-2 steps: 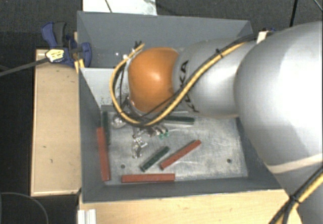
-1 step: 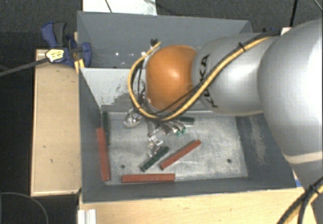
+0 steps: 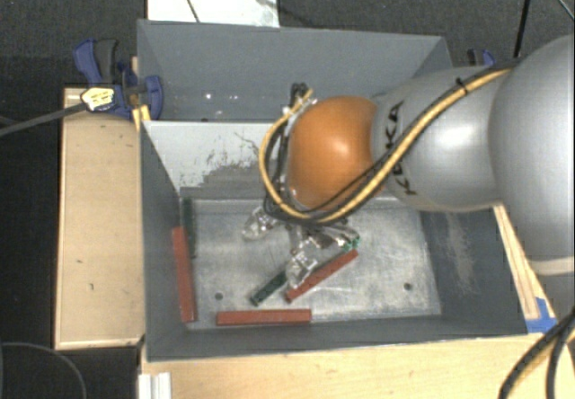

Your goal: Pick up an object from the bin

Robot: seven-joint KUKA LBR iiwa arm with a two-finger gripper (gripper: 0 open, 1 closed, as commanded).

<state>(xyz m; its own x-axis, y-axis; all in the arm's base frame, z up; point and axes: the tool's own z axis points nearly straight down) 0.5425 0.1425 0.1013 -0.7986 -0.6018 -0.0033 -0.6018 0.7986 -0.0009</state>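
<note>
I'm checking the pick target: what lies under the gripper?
A red stick and a dark green stick lie slantwise on the bin floor beneath the gripper. It covers parts of both, so any contact is hidden.

Bin (image 3: 400, 276) floor. Left bar (image 3: 184, 276) lies along the left wall, with a thin strip (image 3: 188, 213) behind it on the same wall. Near bar (image 3: 263, 317) lies along the near edge, towards the near-left corner. Slanted bar (image 3: 325, 271) and slanted stick (image 3: 268, 288) lie side by side mid-floor, under the gripper (image 3: 301, 249).
</note>
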